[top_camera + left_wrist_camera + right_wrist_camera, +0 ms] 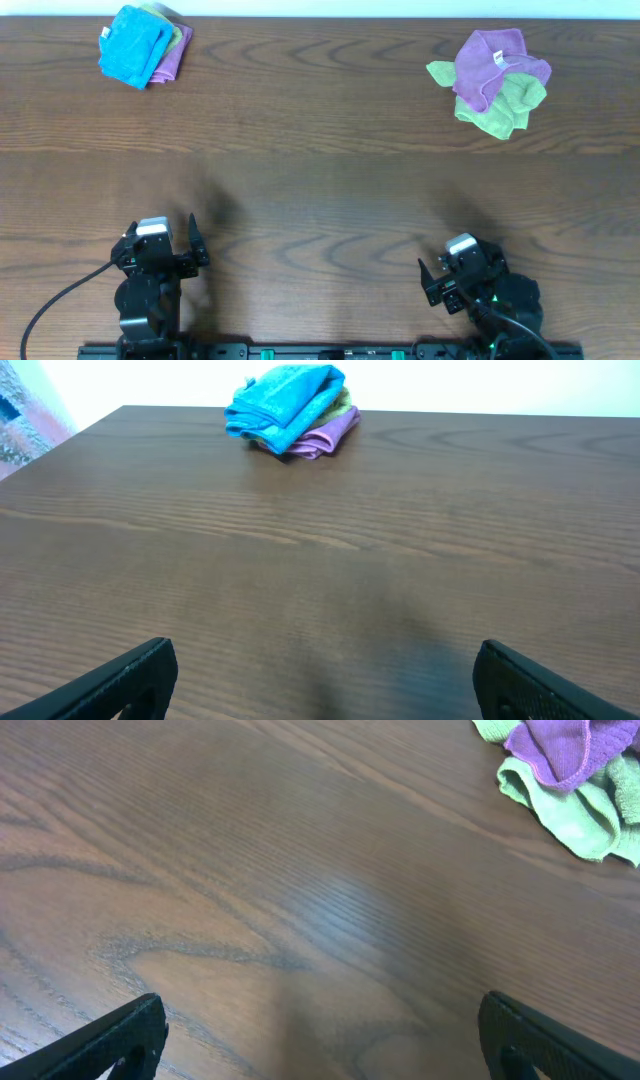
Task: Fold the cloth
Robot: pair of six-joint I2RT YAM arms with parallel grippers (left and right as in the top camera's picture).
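**Operator:** Where is the cloth right now?

**Spotter:** You'll find the cloth (130,47) in the far left corner of the surface (320,190). It is folded into a small pad. It lies on top of the left purple cloth (174,58) and the left green cloth (172,27), which peek out on its right side. Your left wrist view shows the same heap, with the blue cloth (285,395) uppermost.

**Operator:** And my claws?

**Spotter:** Your left claw (163,232) sits by the near edge, on the left, with its jaws spread wide and nothing between them. In its wrist view you see only bare wood between the fingers (125,678). It is well apart from the cloth. Your right claw (460,260) is by the near edge on the right, also wide open and empty.

**Operator:** What's over on the right?

**Spotter:** Near the far right corner you have a second heap. The right purple cloth (490,62), which has a small white tag, lies crumpled over the right green cloth (505,110). Your right wrist view catches both at its top right, purple (560,745) over green (570,808). Neither claw touches anything.
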